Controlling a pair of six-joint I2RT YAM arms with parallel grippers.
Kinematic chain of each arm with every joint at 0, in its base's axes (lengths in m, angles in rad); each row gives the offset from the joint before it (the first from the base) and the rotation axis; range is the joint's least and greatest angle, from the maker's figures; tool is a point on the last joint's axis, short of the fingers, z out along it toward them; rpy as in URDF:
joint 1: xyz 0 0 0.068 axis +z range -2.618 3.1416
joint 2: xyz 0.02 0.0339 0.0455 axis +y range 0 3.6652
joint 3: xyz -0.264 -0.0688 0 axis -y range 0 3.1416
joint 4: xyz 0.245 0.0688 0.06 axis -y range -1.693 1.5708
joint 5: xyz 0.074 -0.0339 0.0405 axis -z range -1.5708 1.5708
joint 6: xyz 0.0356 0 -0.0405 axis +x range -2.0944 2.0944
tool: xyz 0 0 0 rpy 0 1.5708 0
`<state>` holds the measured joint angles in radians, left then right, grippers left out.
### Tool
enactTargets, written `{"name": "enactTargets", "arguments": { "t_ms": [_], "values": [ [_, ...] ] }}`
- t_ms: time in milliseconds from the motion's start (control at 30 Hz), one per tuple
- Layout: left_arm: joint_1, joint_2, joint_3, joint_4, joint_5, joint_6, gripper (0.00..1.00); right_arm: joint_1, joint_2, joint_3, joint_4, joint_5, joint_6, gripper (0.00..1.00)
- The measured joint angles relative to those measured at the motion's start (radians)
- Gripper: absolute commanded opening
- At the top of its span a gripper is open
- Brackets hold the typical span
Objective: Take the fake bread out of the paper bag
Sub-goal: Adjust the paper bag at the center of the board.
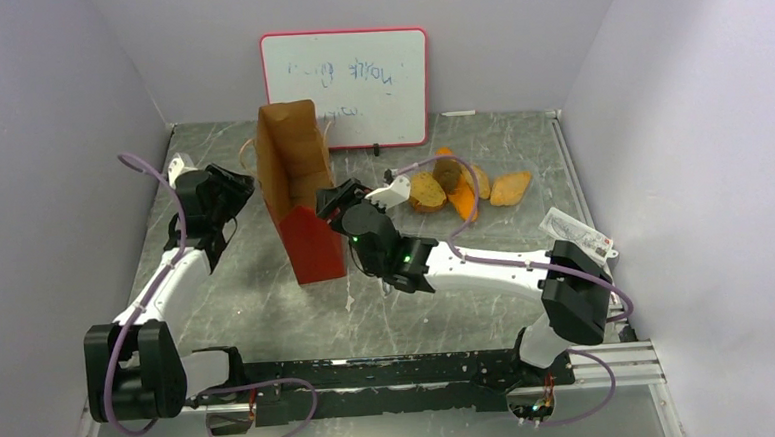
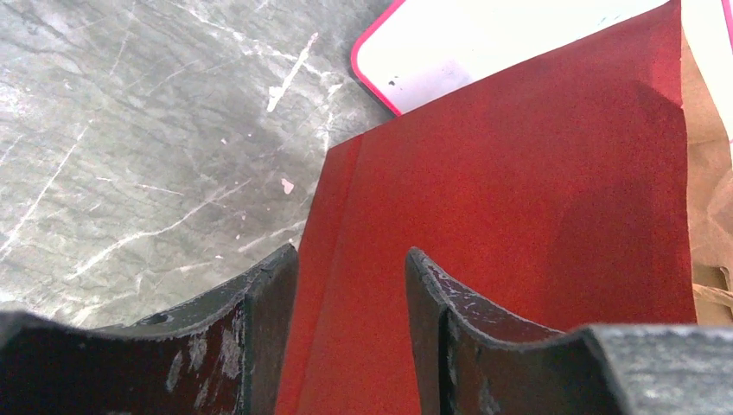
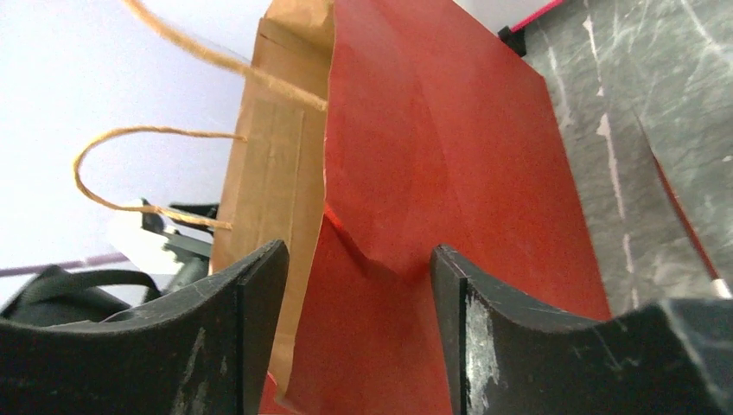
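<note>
The paper bag stands mid-table, red outside and brown inside, with its mouth facing up. Several pieces of fake bread lie on the table to its right: a round brown slice, an orange loaf and tan rolls. My left gripper is open against the bag's left side, and the red wall shows beyond the left gripper. My right gripper is open at the bag's right side. In the right wrist view the right gripper straddles the edge of the bag without pinching it. The loop handles hang free.
A pink-framed whiteboard leans on the back wall behind the bag. A small white packet lies near the right wall. Purple walls close in both sides. The right arm's forearm stretches across the table in front of the bread.
</note>
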<state>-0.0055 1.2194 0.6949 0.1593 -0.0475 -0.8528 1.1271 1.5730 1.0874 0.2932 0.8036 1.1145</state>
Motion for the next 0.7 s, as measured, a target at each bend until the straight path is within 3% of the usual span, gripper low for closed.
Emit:
{"name": "enactTargets", "arguments": {
  "t_ms": [267,300,333,433,700],
  "values": [
    [0.000,-0.053,0.003,-0.051,-0.066,0.011,0.46,0.044,-0.008,0.087,-0.042,0.037,-0.214,0.67],
    [0.000,-0.062,0.004,-0.057,-0.077,0.012,0.46,0.048,-0.012,0.095,-0.045,0.041,-0.235,0.68],
    [0.000,-0.070,0.005,-0.063,-0.087,0.012,0.47,0.054,-0.018,0.105,-0.052,0.045,-0.262,0.75],
    [-0.001,-0.091,0.005,-0.086,-0.116,0.011,0.49,0.074,-0.034,0.125,-0.059,0.063,-0.352,0.77],
    [-0.001,-0.158,0.006,-0.136,-0.208,0.021,0.63,0.161,-0.167,0.087,-0.045,0.164,-0.636,0.79]
  ]
}}
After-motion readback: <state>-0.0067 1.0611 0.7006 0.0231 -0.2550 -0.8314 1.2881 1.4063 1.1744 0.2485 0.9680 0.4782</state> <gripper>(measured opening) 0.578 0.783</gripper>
